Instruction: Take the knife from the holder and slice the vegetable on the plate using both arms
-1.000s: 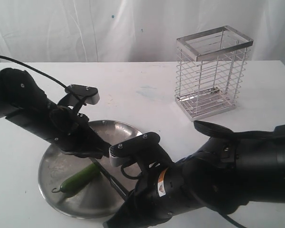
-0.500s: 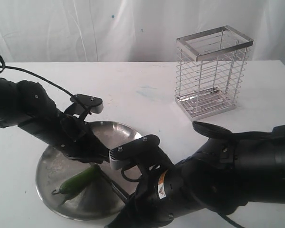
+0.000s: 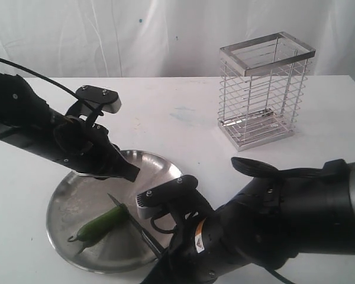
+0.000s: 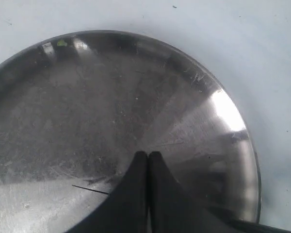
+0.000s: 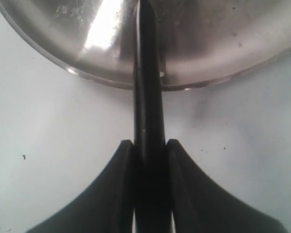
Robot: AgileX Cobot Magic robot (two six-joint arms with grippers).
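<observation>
Right gripper [image 5: 148, 145] clamped on knife [image 5: 146, 87] handle, blade over plate [image 3: 71, 195]. Left gripper [image 4: 148, 156] jaws together, empty. Vegetable [image 3: 100, 223] lies on plate, near left side: small, smooth, may roll. Hold stem end.

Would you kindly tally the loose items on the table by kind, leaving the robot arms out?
plate: 1
vegetable: 1
knife: 1
holder: 1
Total: 4

Lab-style test setup: white table [image 3: 165, 100], white curtain backdrop [image 3: 77, 35].
</observation>
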